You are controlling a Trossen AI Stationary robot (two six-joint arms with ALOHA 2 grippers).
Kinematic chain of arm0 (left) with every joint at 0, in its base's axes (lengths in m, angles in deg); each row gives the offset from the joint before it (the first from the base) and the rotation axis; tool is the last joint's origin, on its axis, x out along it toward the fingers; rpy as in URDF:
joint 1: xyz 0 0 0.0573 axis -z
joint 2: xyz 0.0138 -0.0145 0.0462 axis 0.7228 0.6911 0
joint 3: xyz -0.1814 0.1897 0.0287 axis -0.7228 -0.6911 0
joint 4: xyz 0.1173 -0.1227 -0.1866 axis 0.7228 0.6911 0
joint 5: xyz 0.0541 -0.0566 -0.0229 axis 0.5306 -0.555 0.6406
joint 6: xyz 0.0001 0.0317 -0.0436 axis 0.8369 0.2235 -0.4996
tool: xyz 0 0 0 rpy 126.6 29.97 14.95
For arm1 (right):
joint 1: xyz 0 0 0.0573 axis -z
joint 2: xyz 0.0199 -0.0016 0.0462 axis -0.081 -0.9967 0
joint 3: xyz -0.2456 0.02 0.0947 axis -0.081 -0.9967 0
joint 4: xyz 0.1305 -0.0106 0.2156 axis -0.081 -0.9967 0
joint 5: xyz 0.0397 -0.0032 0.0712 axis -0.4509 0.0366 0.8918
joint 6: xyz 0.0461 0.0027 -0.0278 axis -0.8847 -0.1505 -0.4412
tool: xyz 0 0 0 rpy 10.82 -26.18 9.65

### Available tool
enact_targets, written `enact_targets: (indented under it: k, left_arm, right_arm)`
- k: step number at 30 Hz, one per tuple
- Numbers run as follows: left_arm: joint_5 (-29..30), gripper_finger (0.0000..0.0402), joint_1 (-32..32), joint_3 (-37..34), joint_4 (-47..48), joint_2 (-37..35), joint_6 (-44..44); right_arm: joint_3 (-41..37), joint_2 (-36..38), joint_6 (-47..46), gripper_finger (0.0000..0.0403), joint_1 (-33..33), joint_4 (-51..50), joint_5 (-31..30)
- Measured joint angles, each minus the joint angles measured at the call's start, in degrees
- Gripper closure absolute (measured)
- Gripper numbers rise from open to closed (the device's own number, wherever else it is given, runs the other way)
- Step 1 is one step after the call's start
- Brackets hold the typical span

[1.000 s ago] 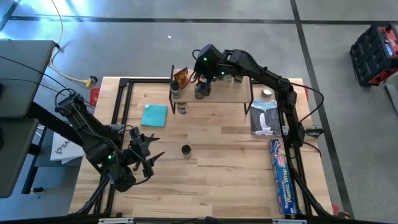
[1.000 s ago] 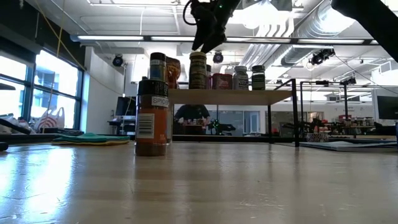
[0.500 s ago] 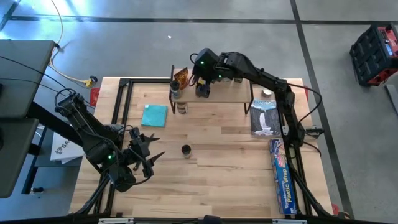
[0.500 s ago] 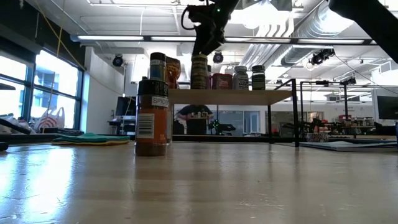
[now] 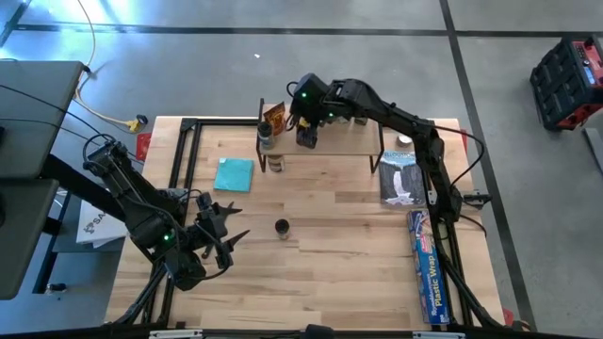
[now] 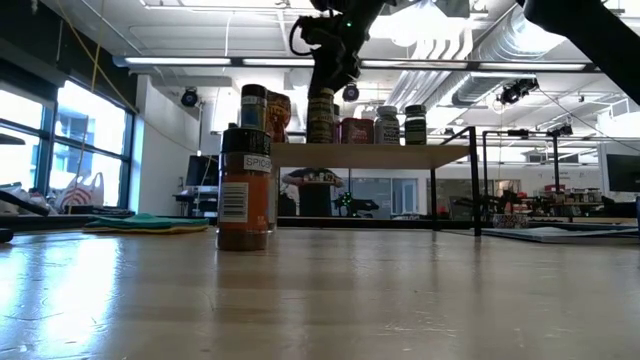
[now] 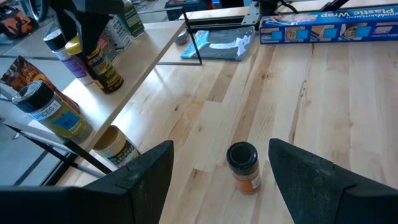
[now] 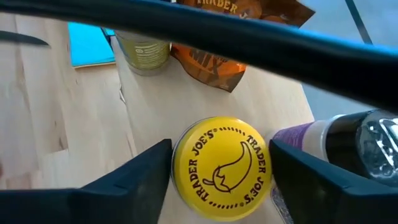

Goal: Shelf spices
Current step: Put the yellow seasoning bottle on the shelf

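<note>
Right gripper point(image 8: 217, 165) up at the small raised shelf with the light wooden board and thin black legs point(image 5: 344, 143), jaws straddling the round yellow-lidded spice jar point(image 8: 222, 169) that stands on the board. Jaws parted about the lid's width, one close on each side; no telling whether pressing yet, so not counted as held. Just beyond the jaws: an orange-brown foil packet point(image 8: 233, 53), and to one side a clear jar with purple label point(image 8: 336, 146).

Judged rigid, light, with smooth lid and glossy wall: likely slippery, prone to topple against close neighbours. Best taken across the lid's rim or just below.

Left gripper point(image 5: 224, 226) waiting high over the tabletop point(image 5: 330, 264), jaws spread wide and empty, a small dark-capped orange spice jar point(image 7: 242, 167) standing just ahead between them.
</note>
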Motion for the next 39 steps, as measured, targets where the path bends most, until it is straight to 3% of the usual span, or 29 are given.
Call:
enact_targets:
  k: [7, 17, 39]
  left_arm:
    - [0.00, 0.0142, 0.00, 0.00, -0.01, -0.01, 0.02]
    - [0.00, 0.0142, 0.00, 0.00, 0.01, -0.01, 0.02]
    - [0.02, 0.0142, 0.00, 0.00, 0.02, 0.01, 0.00]
  right_arm:
    - [0.13, 0.13, 0.01, 0.0211, 0.01, 2.86, -0.69]
    - [0.00, 0.02, 0.00, 0.0255, -0.02, 6.42, -1.20]
    - [0.07, 0.22, 1.42, 0.0259, -3.12, 3.60, -0.17]
